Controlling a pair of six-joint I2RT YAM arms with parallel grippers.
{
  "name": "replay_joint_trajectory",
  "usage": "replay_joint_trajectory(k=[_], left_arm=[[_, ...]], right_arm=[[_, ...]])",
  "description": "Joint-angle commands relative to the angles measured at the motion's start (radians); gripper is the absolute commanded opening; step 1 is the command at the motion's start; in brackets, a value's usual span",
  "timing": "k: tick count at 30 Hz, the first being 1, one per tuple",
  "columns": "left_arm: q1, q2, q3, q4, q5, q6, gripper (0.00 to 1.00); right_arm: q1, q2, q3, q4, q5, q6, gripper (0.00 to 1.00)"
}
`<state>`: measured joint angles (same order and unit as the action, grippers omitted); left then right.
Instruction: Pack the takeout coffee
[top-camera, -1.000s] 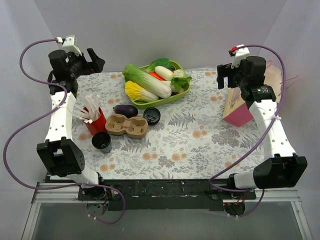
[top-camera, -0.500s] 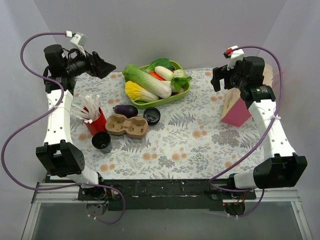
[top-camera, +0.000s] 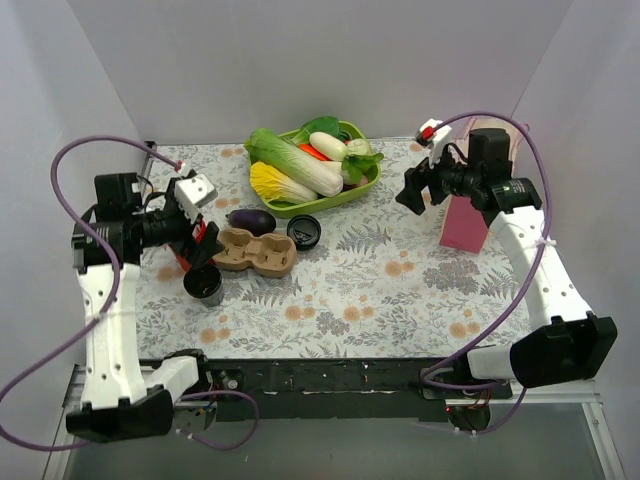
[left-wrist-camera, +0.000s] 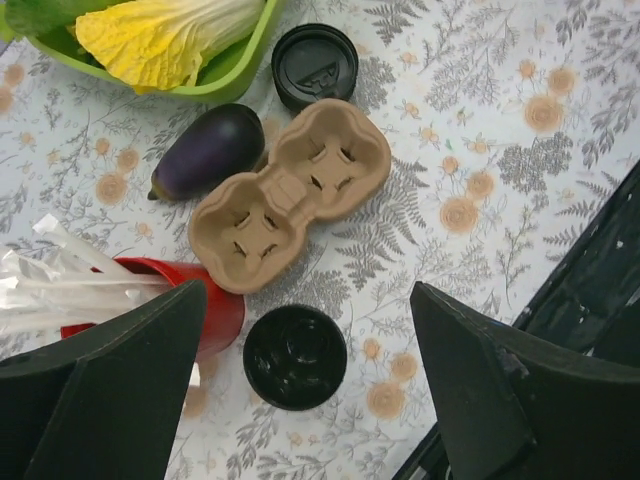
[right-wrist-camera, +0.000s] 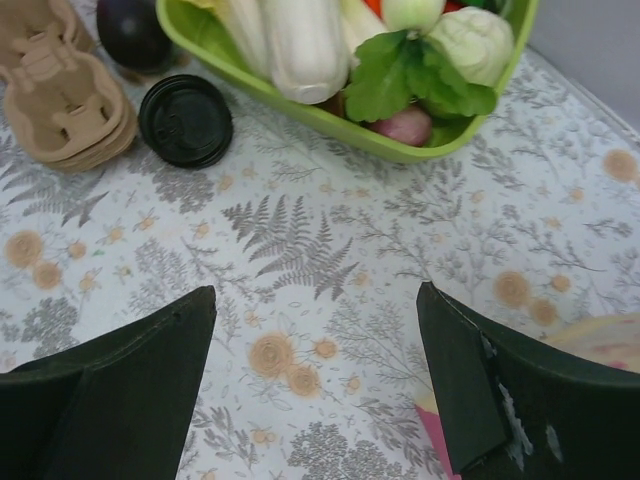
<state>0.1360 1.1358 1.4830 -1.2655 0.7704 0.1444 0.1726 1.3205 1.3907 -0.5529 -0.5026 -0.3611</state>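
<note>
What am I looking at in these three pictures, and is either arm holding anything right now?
Two robot arms are bolted at the near edge of the table, and each ends in a two-finger gripper. The wide picture comes from a fixed camera above and behind them. The other two come from cameras on the wrists, looking down past each arm's own dark fingers.

The left gripper hangs open and empty above a lidless black cup. Next to that cup are a red cup of straws and a brown carrier. An eggplant and the black lid lie just beyond the carrier.

The right gripper is also open and empty, over bare table near the lid and a green tray of vegetables. A pink bag stands on the right.
</note>
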Motion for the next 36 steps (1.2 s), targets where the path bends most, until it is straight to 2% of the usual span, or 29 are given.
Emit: replay_joint_trajectory(k=[1, 2, 3, 5, 10, 13, 17, 21, 23, 24, 26, 27, 30, 34, 36], left_arm=[[-0.048, -0.079, -0.047, 0.061, -0.169, -0.108, 0.79], [-0.053, -0.073, -0.037, 0.11, -0.177, -0.168, 0.72], [-0.056, -0.062, -0.006, 0.12, -0.178, -0.248, 0.7], [-0.065, -0.027, 0.016, 0.101, -0.149, -0.272, 0.67], [-0.093, 0.021, -0.013, 0.002, -0.01, -0.195, 0.64], [-0.108, 0.064, -0.033, 0.002, 0.004, -0.195, 0.59], [-0.122, 0.12, -0.064, -0.053, -0.017, -0.108, 0.57], [-0.176, 0.166, -0.101, -0.009, -0.043, -0.133, 0.53], [-0.206, 0.18, -0.113, 0.078, -0.057, -0.204, 0.5], [-0.219, 0.189, -0.115, 0.109, -0.069, -0.288, 0.48], [-0.259, 0.243, -0.104, 0.159, -0.117, -0.365, 0.44], [-0.269, 0.274, -0.071, 0.15, -0.138, -0.399, 0.4], [-0.28, 0.341, -0.018, 0.022, -0.221, -0.394, 0.38], [-0.28, 0.247, -0.055, -0.104, -0.371, -0.319, 0.37], [-0.28, 0.171, -0.091, -0.118, -0.458, -0.341, 0.36]], right_arm=[[0.057, 0.016, -0.022, -0.044, -0.08, -0.022, 0.88], [0.064, 0.023, -0.021, -0.044, -0.085, -0.022, 0.87], [0.071, 0.026, -0.016, -0.044, -0.086, -0.022, 0.86], [0.085, 0.031, -0.013, -0.041, -0.088, -0.027, 0.85], [0.106, 0.032, -0.033, -0.022, -0.079, -0.045, 0.81], [0.137, 0.033, -0.032, -0.024, -0.076, -0.061, 0.76], [0.176, 0.025, -0.042, -0.045, -0.064, -0.108, 0.73], [0.192, 0.008, -0.081, -0.045, -0.062, -0.107, 0.71], [0.194, 0.0, -0.104, -0.035, -0.063, -0.092, 0.7], [0.196, -0.003, -0.111, -0.019, -0.062, -0.073, 0.7], [0.197, -0.006, -0.122, -0.01, -0.066, -0.061, 0.69], [0.196, -0.007, -0.127, -0.009, -0.067, -0.058, 0.69], [0.2, -0.009, -0.122, -0.012, -0.059, -0.058, 0.69], [0.2, -0.018, -0.139, -0.009, -0.045, -0.072, 0.69], [0.199, -0.021, -0.15, 0.002, -0.05, -0.065, 0.69]])
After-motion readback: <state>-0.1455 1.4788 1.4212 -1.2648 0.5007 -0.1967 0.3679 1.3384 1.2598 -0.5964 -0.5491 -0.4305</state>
